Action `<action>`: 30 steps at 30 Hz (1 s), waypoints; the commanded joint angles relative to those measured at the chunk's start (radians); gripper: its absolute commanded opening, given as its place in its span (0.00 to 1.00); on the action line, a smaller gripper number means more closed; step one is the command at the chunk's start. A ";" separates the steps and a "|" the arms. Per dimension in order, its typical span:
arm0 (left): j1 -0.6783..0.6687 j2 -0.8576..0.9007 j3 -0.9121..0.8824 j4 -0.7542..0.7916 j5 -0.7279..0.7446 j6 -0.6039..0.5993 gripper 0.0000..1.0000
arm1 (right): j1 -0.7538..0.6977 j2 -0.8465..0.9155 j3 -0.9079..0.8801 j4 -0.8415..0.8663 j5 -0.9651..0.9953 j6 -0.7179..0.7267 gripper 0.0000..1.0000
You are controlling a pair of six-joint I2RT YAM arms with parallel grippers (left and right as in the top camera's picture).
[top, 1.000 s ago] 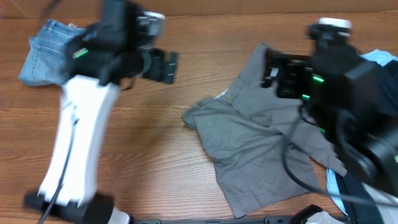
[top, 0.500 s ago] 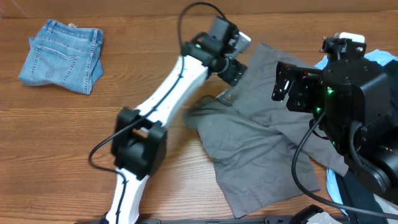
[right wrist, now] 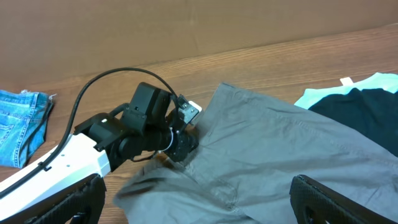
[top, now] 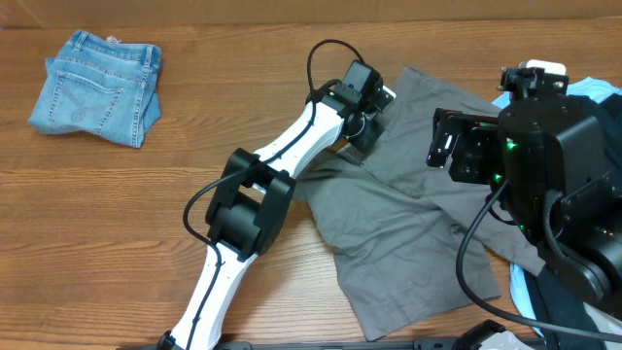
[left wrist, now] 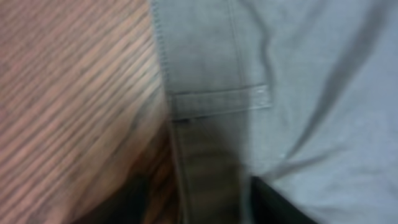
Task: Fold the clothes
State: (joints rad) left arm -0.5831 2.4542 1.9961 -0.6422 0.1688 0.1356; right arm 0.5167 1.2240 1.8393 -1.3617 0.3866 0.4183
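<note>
Left wrist view blurred, left gripper (left wrist: 199,208) fingertips cut by lower edge; overhead, right arm (top: 554,175) covers part of grey shorts (top: 408,233); right wrist view, black tee (right wrist: 367,109) and light-blue tee (right wrist: 320,94) run off right edge.

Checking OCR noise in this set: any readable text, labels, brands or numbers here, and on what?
No readable text in any view.
White tag on the light-blue tee: too small to read.
Grey shorts, denim shorts: no lettering visible.
</note>
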 commanded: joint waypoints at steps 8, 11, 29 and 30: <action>0.003 0.025 0.000 -0.040 -0.132 0.021 0.04 | -0.004 -0.005 0.013 0.004 -0.006 0.006 0.98; 0.039 0.014 0.012 -0.062 -0.362 0.009 0.04 | -0.004 -0.005 0.013 0.003 -0.006 0.006 0.98; 0.504 -0.293 0.039 -0.192 -0.404 -0.136 0.39 | -0.006 0.058 0.013 -0.039 -0.014 0.065 1.00; 0.513 -0.317 0.039 -0.206 -0.394 -0.136 0.42 | -0.012 0.072 0.013 -0.050 -0.014 0.091 1.00</action>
State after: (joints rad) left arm -0.0475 2.2494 2.0224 -0.8307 -0.2890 0.0166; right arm 0.5167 1.2621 1.8393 -1.4014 0.3733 0.4484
